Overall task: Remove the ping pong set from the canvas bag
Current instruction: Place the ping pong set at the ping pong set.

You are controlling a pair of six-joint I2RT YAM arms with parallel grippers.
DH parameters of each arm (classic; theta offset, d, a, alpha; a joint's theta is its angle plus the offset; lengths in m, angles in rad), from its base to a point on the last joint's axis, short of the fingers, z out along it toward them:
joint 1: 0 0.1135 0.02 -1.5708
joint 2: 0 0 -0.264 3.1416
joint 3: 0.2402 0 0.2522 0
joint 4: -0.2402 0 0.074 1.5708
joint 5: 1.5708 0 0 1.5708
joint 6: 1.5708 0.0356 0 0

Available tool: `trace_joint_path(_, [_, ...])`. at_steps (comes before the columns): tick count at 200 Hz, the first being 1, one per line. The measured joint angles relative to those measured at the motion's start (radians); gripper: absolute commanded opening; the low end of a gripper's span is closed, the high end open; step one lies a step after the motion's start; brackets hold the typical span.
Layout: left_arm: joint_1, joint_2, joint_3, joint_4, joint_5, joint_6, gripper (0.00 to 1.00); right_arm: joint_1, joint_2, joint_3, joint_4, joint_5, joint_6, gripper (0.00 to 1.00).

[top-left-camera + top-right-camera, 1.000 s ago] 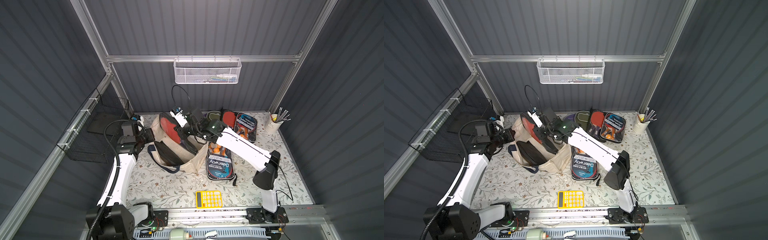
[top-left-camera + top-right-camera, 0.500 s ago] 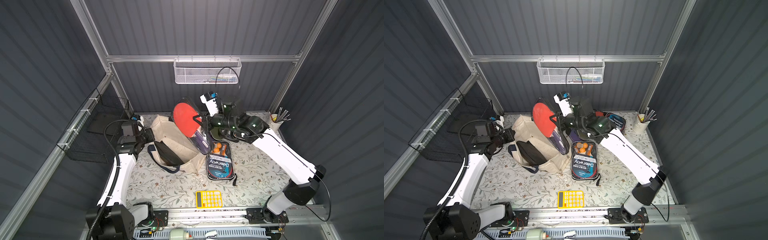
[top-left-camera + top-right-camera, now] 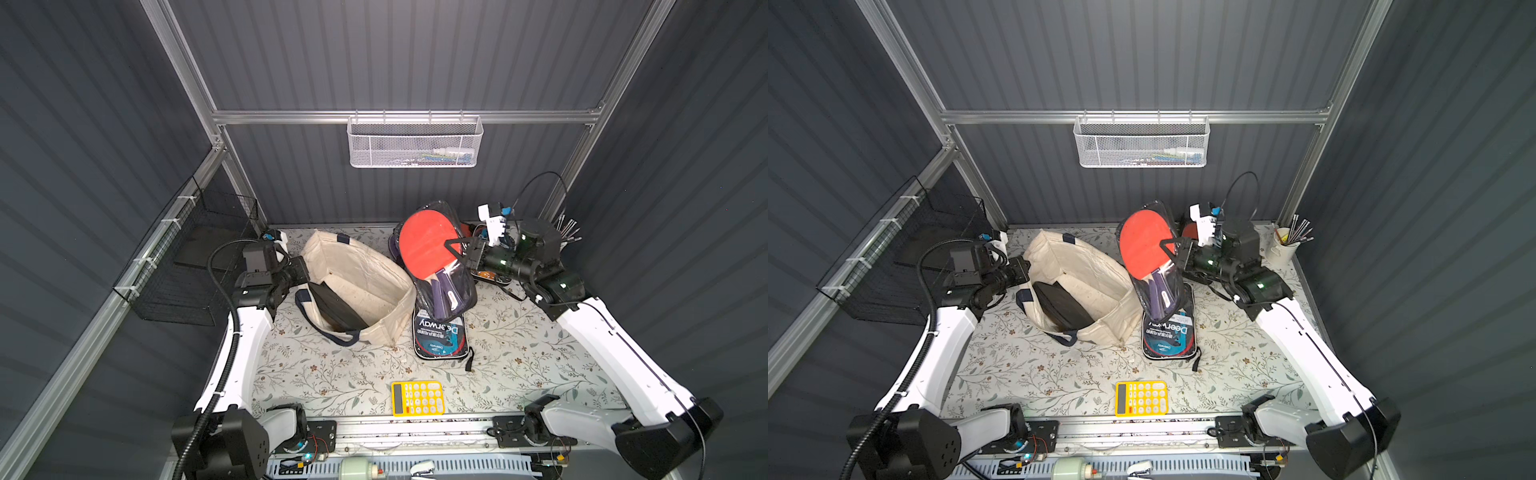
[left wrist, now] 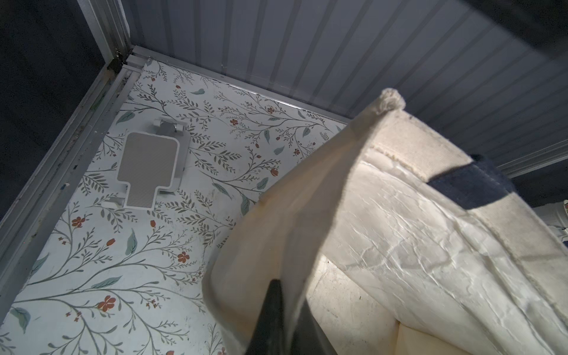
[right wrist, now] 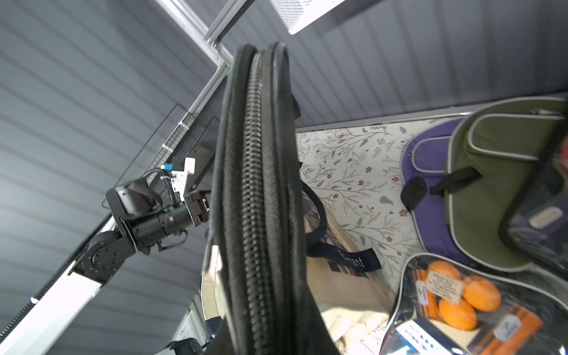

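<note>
The cream canvas bag lies open on the floral table. My left gripper is shut on its left rim; in the left wrist view the canvas folds between the dark fingers. My right gripper is shut on the black zipper edge of a ping pong set. That set is a clear case with a red paddle. It hangs in the air just right of the bag. A flat black thing lies inside the bag.
Under the held set lies a Deerway paddle case with orange balls. Green and purple cases sit at the back. A yellow calculator lies near the front, a pen cup at back right, a black wire basket on the left wall.
My right arm has lifted the set with the red paddle out of the bag and swung it to the right. The left gripper has stayed on the bag's rim.
</note>
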Motion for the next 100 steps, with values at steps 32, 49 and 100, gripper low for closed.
trace_joint_path(32, [0.000, 0.000, 0.000, 0.000, 0.000, 0.000, 0.00, -0.098, -0.104, -0.177, 0.106, -0.045, 0.096, 0.00])
trace_joint_path(49, [0.000, 0.000, 0.000, 0.000, 0.000, 0.000, 0.00, -0.152, -0.142, -0.255, 0.165, -0.071, 0.145, 0.00])
trace_joint_path(100, [0.000, 0.000, 0.000, 0.000, -0.001, 0.000, 0.00, -0.292, -0.155, -0.468, 0.392, -0.163, 0.296, 0.00])
